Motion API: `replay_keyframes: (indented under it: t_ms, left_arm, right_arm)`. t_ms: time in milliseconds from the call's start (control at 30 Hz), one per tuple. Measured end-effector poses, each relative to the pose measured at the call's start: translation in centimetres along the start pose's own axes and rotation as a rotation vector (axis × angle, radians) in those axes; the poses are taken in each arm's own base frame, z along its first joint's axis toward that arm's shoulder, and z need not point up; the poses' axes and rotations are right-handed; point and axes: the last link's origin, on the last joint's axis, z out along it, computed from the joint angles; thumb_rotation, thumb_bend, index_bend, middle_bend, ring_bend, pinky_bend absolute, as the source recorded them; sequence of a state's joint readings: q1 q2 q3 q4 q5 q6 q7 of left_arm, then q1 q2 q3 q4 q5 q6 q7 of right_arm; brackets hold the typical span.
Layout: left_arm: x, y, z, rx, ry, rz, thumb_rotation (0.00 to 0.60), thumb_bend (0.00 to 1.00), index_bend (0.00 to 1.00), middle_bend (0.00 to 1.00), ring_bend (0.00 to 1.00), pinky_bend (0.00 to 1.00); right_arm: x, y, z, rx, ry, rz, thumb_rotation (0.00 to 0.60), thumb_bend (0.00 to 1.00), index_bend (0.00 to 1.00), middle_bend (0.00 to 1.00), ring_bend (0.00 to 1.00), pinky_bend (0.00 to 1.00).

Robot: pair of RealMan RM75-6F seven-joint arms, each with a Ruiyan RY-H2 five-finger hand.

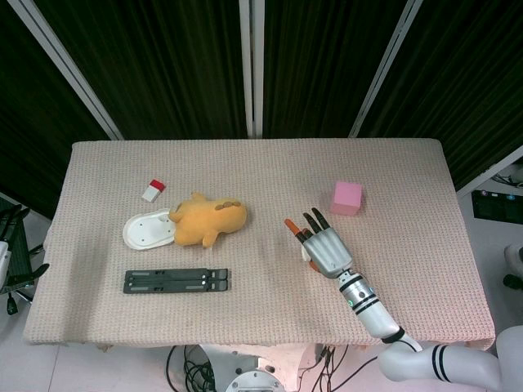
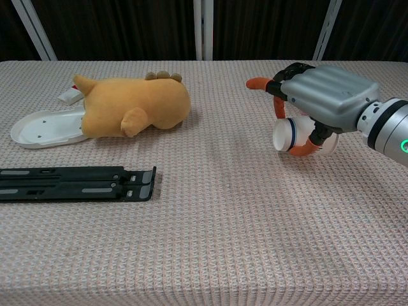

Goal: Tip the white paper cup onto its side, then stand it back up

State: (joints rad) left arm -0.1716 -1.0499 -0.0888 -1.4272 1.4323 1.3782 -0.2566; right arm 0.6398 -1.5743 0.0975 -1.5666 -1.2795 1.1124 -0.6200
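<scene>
Far left of the pink block (image 1: pixel 346 198): a small red-and-white piece (image 1: pixel 152 189), a white tray (image 1: pixel 145 231), a yellow plush toy (image 1: pixel 208 220), a black folded stand (image 1: pixel 176 281). Just below-left of the block: right hand (image 2: pixel 322 101) wrapped around the white paper cup (image 2: pixel 291 134), on its side, mouth leftward, lifted slightly above the cloth.

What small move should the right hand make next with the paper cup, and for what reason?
Probably rotate the wrist to bring the white paper cup upright. The right hand grips it on its side, seemingly just above the table, mouth toward the plush toy.
</scene>
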Motion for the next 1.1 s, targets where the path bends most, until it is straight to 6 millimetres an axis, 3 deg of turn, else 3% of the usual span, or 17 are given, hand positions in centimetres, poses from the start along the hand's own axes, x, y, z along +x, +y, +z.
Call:
replay_keyframes:
  t_ms: [267, 433, 567, 733, 1100]
  left_arm:
    - [-0.4, 0.1, 0.1, -0.001, -0.011, 0.008, 0.600, 0.15, 0.03, 0.00, 0.00, 0.00]
    - [-0.6, 0.2, 0.2, 0.000, -0.016, 0.013, 0.600, 0.15, 0.03, 0.00, 0.00, 0.00]
    - [-0.6, 0.2, 0.2, 0.000, -0.017, 0.016, 0.600, 0.15, 0.03, 0.00, 0.00, 0.00]
    - [-0.7, 0.2, 0.3, -0.002, -0.016, 0.017, 0.600, 0.15, 0.03, 0.00, 0.00, 0.00]
    - [-0.7, 0.2, 0.2, -0.005, -0.015, 0.018, 0.600, 0.15, 0.03, 0.00, 0.00, 0.00]
  right_arm:
    - [0.8, 0.9, -0.1, 0.015, 0.118, 0.586, 0.600, 0.18, 0.00, 0.54, 0.09, 0.00]
    - [-0.2, 2.1, -0.1, 0.030, 0.125, 0.994, 0.600, 0.17, 0.00, 0.54, 0.09, 0.00]
    - [-1.5, 3.3, 0.0, 0.033, 0.099, 1.208, 0.600, 0.16, 0.00, 0.53, 0.09, 0.00]
    - [-3.4, 5.2, 0.0, 0.032, 0.046, 1.261, 0.600, 0.15, 0.00, 0.53, 0.09, 0.00]
    - [-4.6, 5.3, -0.9, 0.068, 0.006, 1.143, 0.600, 0.15, 0.00, 0.50, 0.09, 0.00]
